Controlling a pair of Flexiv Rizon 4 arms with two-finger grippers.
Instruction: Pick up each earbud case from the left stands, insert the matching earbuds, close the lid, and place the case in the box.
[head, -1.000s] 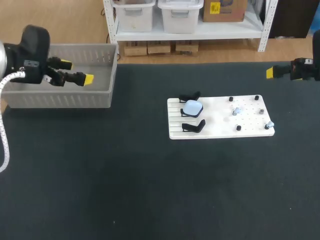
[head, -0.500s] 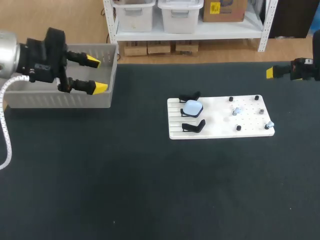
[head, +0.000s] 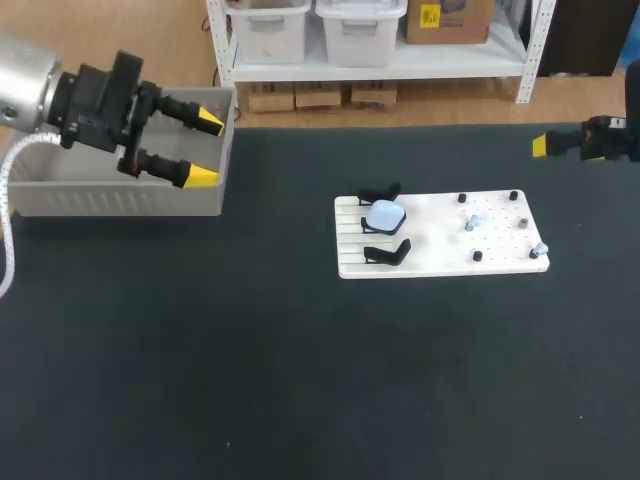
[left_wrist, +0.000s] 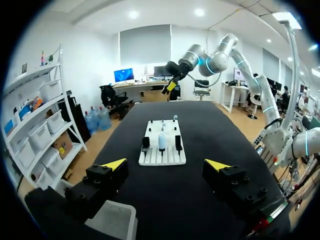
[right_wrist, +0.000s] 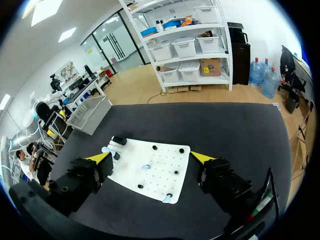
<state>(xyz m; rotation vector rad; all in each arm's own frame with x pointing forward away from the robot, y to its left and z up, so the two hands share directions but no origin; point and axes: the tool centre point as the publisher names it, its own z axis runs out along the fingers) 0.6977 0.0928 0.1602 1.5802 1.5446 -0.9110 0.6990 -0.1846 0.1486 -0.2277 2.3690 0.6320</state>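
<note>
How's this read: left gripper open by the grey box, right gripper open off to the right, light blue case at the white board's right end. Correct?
Wrong end: the head view shows the light blue case at the white board's left end, between two black stands. The left gripper open by the grey box, right gripper open off right: correct.

Black stands (head: 386, 252) flanking blue case (head: 385, 214)

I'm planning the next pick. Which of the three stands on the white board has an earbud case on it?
The middle one: the pale blue earbud case sits there, while the far black stand and the near black stand are empty.
</note>
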